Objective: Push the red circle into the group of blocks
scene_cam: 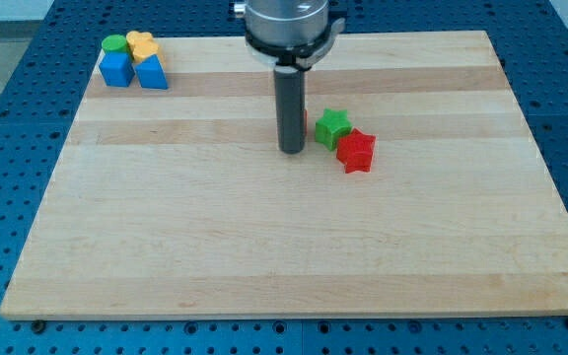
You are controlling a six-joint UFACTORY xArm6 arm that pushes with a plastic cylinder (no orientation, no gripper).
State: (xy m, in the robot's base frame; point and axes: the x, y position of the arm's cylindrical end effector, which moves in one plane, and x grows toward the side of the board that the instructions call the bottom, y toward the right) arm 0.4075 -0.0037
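Observation:
My tip (291,150) stands on the board near its middle, just left of the green star (331,128) and the red star (356,151), which touch each other. The rod hides the red circle almost fully; only a thin red sliver (306,121) shows at the rod's right edge, between the rod and the green star. A group of blocks sits at the board's top left corner: a green circle (114,43), two yellow blocks (142,45) and two blue blocks (116,69) (152,74), all close together.
The wooden board (264,247) lies on a blue perforated table. The arm's grey housing (286,22) hangs over the board's top middle.

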